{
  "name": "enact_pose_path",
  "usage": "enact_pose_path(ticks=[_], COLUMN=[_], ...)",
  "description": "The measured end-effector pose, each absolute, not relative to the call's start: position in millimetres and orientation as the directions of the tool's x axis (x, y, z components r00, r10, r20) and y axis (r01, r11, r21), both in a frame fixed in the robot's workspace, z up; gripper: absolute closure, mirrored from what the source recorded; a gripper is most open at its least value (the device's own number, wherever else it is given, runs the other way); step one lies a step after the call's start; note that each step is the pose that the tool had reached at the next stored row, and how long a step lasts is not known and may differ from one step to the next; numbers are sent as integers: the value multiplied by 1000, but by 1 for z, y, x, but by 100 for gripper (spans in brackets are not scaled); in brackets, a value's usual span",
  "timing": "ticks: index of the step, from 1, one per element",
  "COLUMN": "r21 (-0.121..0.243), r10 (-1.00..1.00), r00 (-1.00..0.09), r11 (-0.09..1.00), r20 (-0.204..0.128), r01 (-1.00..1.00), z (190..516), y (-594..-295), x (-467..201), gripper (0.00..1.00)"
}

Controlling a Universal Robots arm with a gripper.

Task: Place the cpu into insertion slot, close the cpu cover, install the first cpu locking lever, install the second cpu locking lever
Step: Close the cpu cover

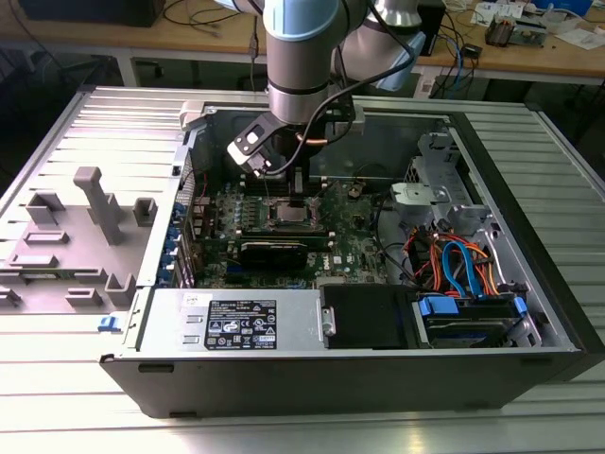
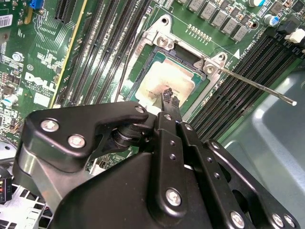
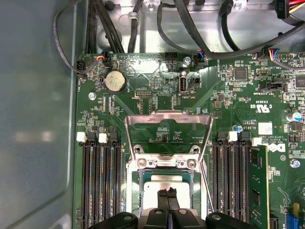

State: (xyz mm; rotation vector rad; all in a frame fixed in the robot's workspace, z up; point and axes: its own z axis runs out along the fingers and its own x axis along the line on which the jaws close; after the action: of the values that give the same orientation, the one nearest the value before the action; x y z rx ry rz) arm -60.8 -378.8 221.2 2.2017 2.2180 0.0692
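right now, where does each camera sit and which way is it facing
Exterior view: off the arm, above the open computer case, looking down into it; shows the arm.
First wrist view: on the wrist, looking past the shut jaws at the raised cpu cover and motherboard.
Second wrist view: on the wrist, looking over the jaws' black linkage at the cpu.
Both wrist views share the cpu beneath the jaws.

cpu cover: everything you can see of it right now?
The thin silvery metal cpu cover, a frame with a square window, stands swung open, hinged beside two screws. Green motherboard shows through its window. Nothing touches its free end. The small silvery-tan square cpu lies uncovered in the socket, the black gripper above it.
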Motion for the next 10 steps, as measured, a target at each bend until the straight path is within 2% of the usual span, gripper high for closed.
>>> enact_pose_path(ticks=[10], r21=[43], r10=[1000], r00=[-8], r11=[7], r20=[20], r01=[999], z=[224], y=[-379], x=[-61], gripper=[89])
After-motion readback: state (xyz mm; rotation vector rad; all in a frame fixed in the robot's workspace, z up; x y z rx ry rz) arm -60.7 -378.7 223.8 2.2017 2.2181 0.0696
